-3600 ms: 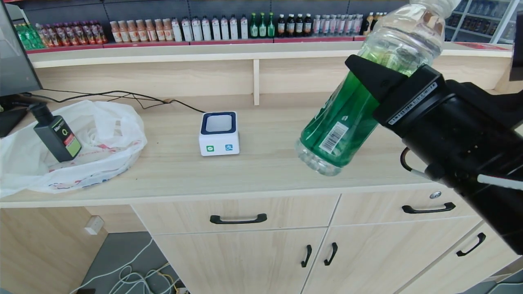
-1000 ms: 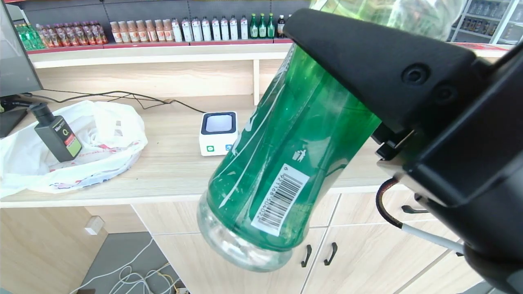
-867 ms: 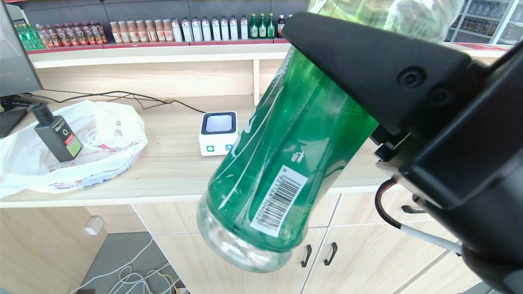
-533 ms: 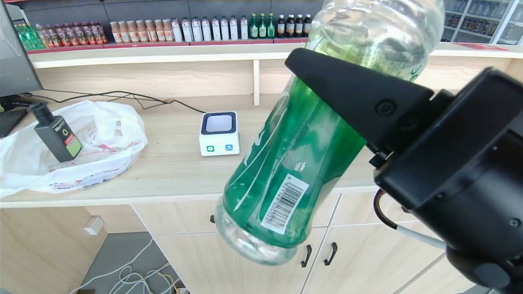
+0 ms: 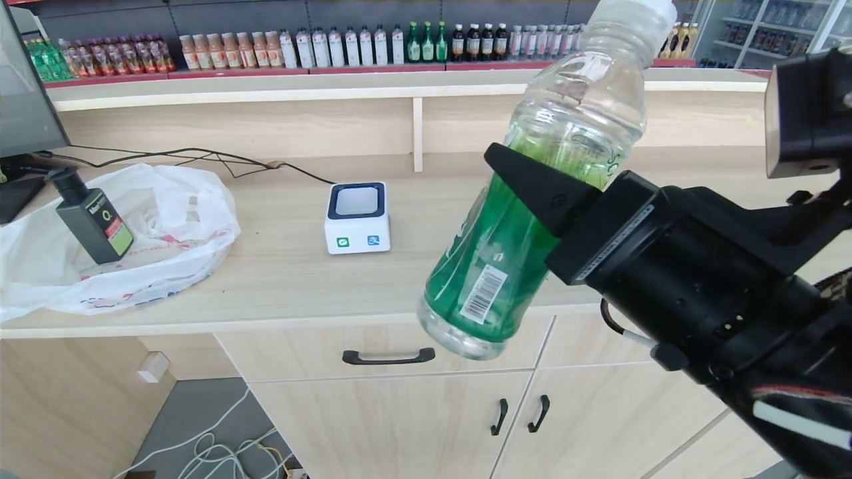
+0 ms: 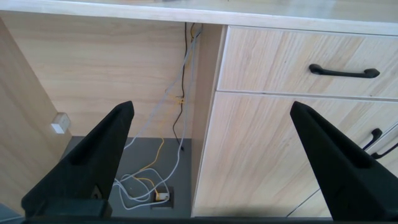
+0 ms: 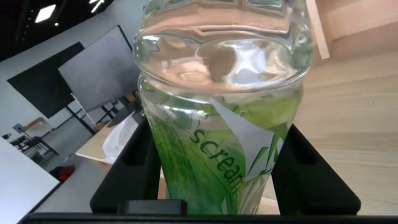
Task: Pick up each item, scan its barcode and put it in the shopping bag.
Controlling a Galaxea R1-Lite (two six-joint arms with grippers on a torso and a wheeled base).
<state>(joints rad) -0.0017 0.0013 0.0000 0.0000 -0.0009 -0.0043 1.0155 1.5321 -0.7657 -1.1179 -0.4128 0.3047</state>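
A clear bottle with a green label (image 5: 532,219) hangs tilted in the air over the counter's front edge, its barcode (image 5: 484,294) facing me and its white cap up to the right. My right gripper (image 5: 532,193) is shut on the bottle's middle; in the right wrist view the bottle (image 7: 217,124) sits between the two black fingers. The white scanner cube (image 5: 357,217) stands on the counter to the left of the bottle. A white shopping bag (image 5: 166,226) lies at the counter's left end with a dark pump bottle (image 5: 90,218) standing in it. My left gripper (image 6: 211,162) hangs open above counter height, facing the cabinet.
The wooden counter (image 5: 299,279) has drawers and doors with black handles (image 5: 388,358) beneath. Black cables (image 5: 200,158) run along the back. A monitor edge (image 5: 23,86) stands at far left. Shelves of bottles (image 5: 373,43) line the back wall. Loose wires (image 6: 155,186) lie on the floor.
The right gripper, which had brought the bottle up close to the head camera, has drawn it back away and to the right. Bag, pump bottle and scanner are unmoved.
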